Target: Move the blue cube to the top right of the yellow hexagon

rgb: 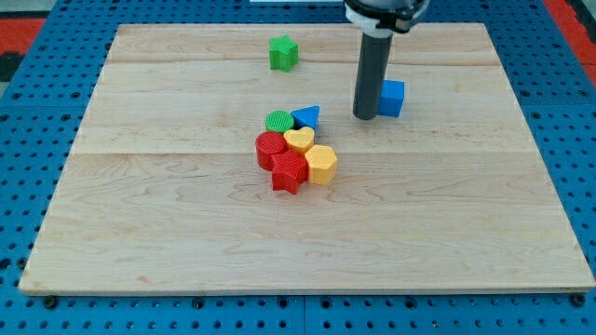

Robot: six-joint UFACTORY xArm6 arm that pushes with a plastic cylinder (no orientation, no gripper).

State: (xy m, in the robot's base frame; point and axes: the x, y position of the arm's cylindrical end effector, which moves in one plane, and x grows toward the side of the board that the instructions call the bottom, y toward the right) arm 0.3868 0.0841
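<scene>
The blue cube [392,98] sits right of the board's centre, toward the view's top. My tip [365,116] stands at the cube's left side, touching or nearly touching it. The yellow hexagon [321,164] lies at the right end of a tight cluster near the board's middle, below and to the left of the cube. The cube is well apart from the hexagon, up and to its right.
The cluster also holds a yellow heart [299,140], a blue triangle [306,117], a green cylinder [278,121], a red cylinder [270,149] and a red star-like block [290,172]. A green star-like block [283,52] sits alone near the view's top. The wooden board [140,233] ends in blue pegboard.
</scene>
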